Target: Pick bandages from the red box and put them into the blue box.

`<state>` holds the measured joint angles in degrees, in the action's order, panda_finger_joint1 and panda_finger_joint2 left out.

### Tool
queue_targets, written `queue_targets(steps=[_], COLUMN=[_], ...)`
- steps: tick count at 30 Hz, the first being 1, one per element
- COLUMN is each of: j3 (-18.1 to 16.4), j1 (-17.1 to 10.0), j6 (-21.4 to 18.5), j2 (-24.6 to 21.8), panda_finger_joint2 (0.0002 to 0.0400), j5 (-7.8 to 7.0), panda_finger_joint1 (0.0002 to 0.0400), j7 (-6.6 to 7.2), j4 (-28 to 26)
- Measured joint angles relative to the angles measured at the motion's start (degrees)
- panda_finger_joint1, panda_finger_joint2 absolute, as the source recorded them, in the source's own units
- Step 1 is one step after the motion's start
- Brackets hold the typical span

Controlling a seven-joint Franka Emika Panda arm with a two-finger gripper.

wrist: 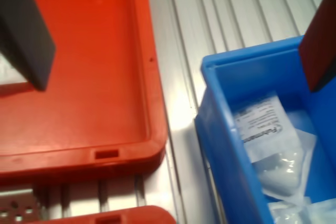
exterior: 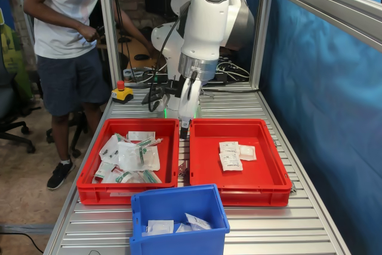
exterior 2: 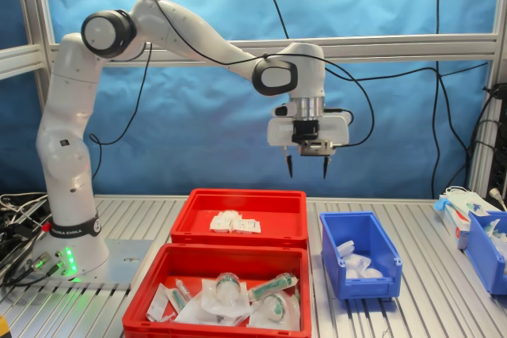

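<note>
- Packets marked with green (exterior 2: 238,294) fill the nearer red tray (exterior 2: 150,290) at the second exterior view's left; these are not the task's goods and should stay put.
- Behind it, the red box (exterior 2: 273,199) holds a small cluster of white bandages (exterior 2: 234,224) lying flat on its floor, toward the side away from the blue box.
- Above the gap between the red box and the blue box hangs the gripper (exterior 2: 306,168), well clear of both rims. Its two dark fingers (exterior 2: 289,167) are spread apart with nothing between them; in the wrist view tray floor, slatted table (wrist: 210,19) and the blue box with its pouches show beneath.
- To the second exterior view's right stands the blue box (exterior 2: 388,259), with several white pouches (exterior 2: 354,261) already lying in it; in the wrist view one shows small dark print (wrist: 260,127).
- Further right, another blue bin (exterior 2: 482,249) and a carton sit at the table's edge, apart from the work.
- Step in hand, as I judge it: the gripper is empty between a drop and the next pick, with bandages left in the red box.
- The next move calls for travelling back over the cluster, lowering squarely onto one pouch, and pinching a single flat pouch without dragging its neighbours, which lie touching one another.
</note>
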<state>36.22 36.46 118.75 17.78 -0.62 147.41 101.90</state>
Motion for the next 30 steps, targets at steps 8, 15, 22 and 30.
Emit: queue_targets(steps=[8, 15, 22, 30], j3=[0.00, 0.06, 0.70, 1.23], j1=[0.54, 0.67, 0.67, 0.67], j6=[-0.45, -0.56, -0.61, -0.62], j2=[-5.79, -10.80, -15.51, -17.89], panda_finger_joint2=[0.0400, 0.0400, 0.0400, 0.0400], j5=[-1.56, -3.95, -5.28, -5.77], panda_finger_joint1=[0.0400, 0.0400, 0.0400, 0.0400], j7=[-0.94, -1.24, -1.43, -1.56], j4=[6.14, 10.59, 13.96, 14.89])
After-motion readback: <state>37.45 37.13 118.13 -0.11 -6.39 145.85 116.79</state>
